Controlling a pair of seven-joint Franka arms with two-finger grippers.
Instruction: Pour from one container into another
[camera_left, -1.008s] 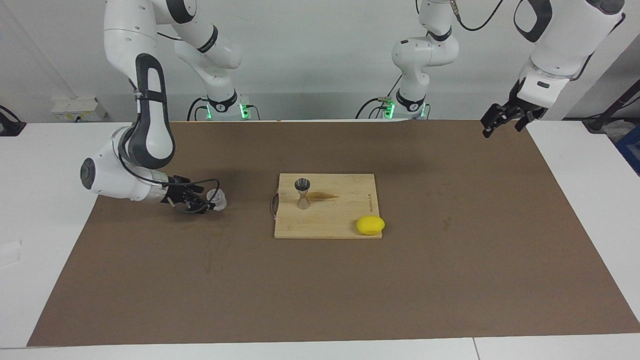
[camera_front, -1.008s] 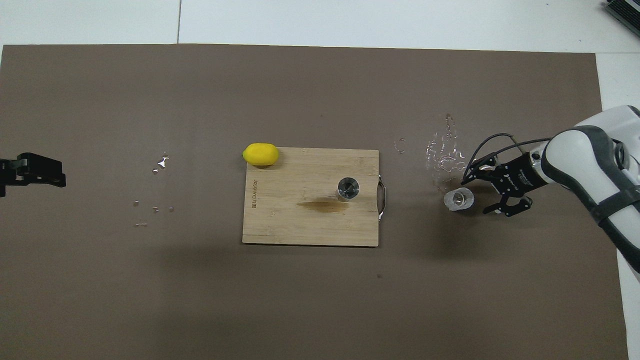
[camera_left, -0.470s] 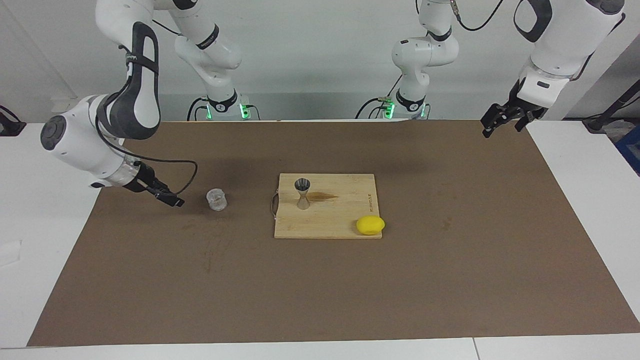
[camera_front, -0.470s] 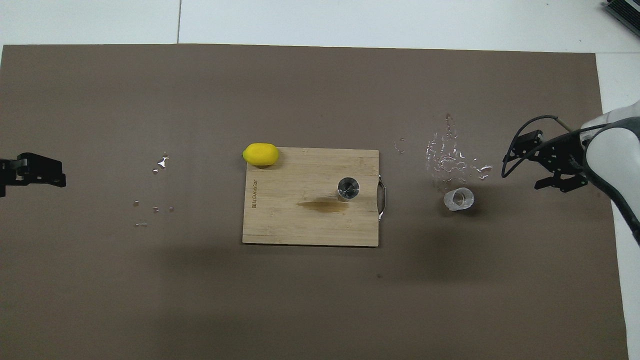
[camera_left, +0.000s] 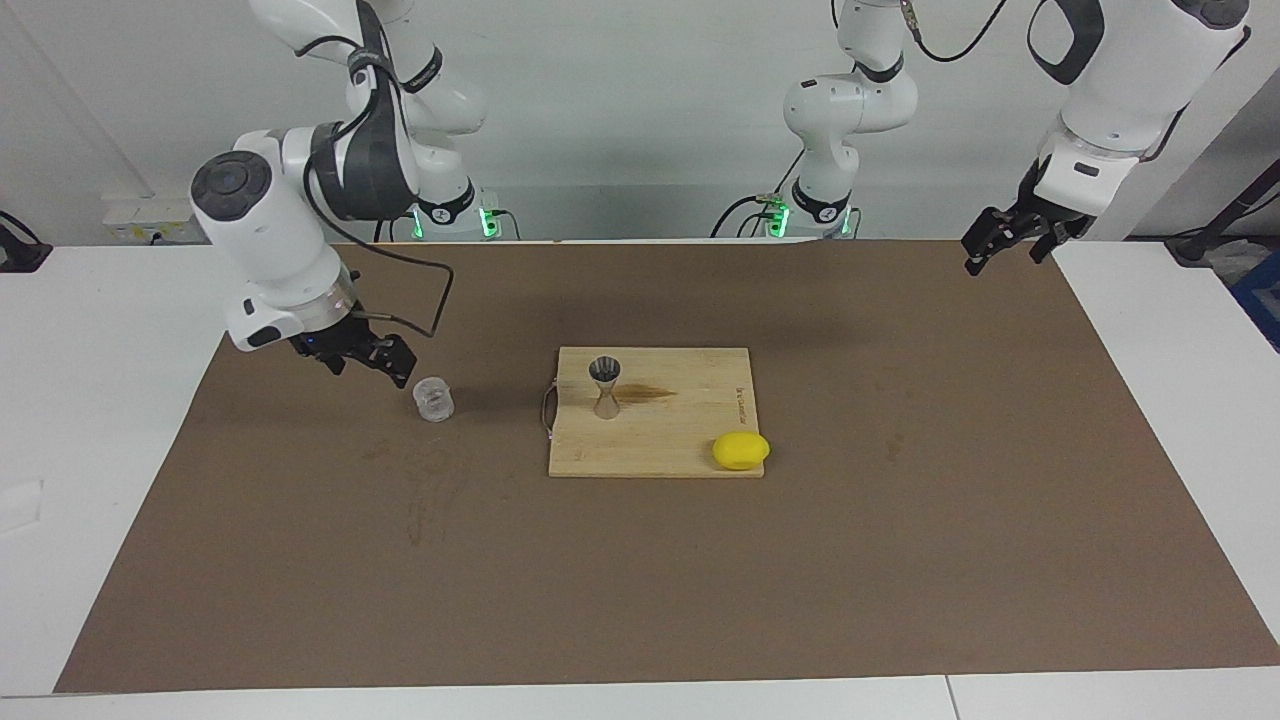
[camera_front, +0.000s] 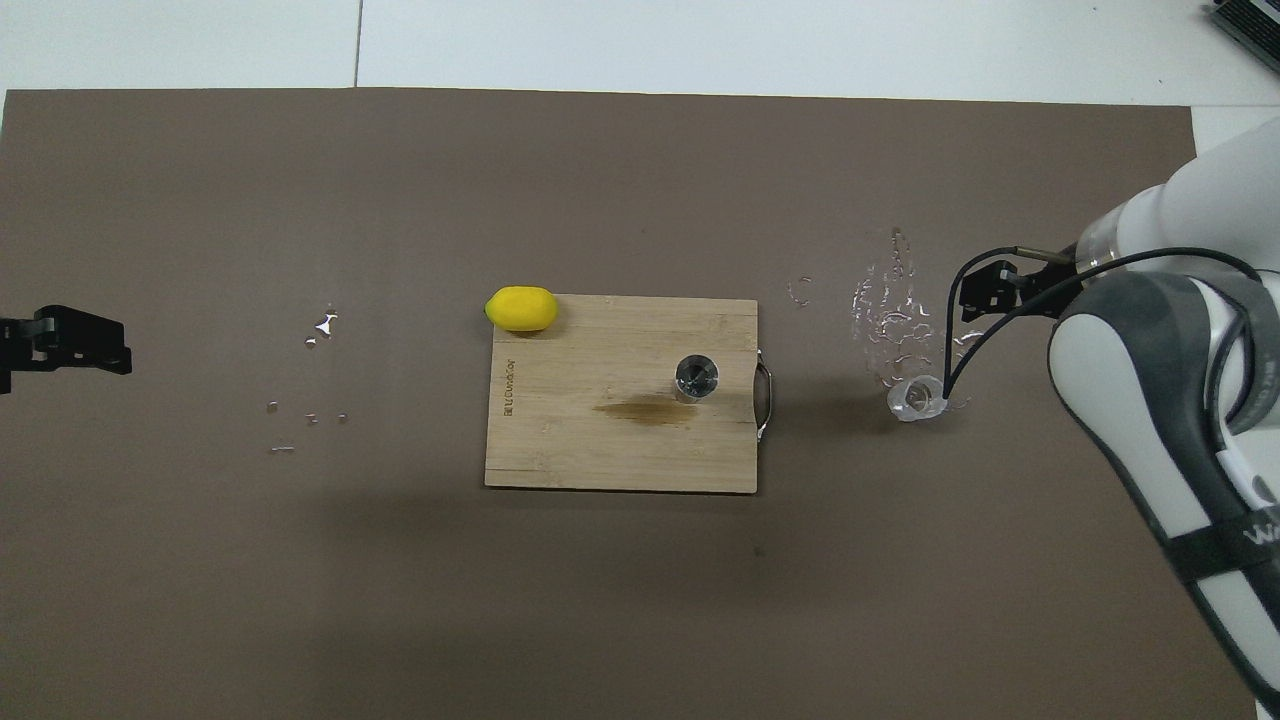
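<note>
Pulled back and lifted off the cup (camera_left: 434, 400) since a second ago, when the right gripper (camera_left: 362, 354) stood low at its side; now raised above the brown mat (camera_left: 640, 600), just beside the cup toward the right arm's end of the table, not touching it. Fingers spread apart, holding nothing. In the overhead view, only the tip of that gripper (camera_front: 985, 295) visible past the white arm, with a black cable looping down across the cup's rim (camera_front: 918, 399).

Cup unmoved: upright on the mat, off the cutting board (camera_left: 690, 440), beside the board's handle end toward the right arm's end of the table, about level with the jigger. Glints of spilled liquid (camera_front: 890, 310) on the mat just farther from the robots than the cup.

Jigger (camera_left: 604, 385) upright on the board near the handle edge, a dark wet streak (camera_left: 650, 392) on the wood beside it. Well apart from the right gripper, with the cup between the two.

Lemon (camera_left: 741, 450) at the board's corner farthest from the robots, toward the left arm's end.

Left gripper (camera_left: 1015, 238) waiting in the air over the mat's edge at the left arm's end, well away from the board, open and empty.
</note>
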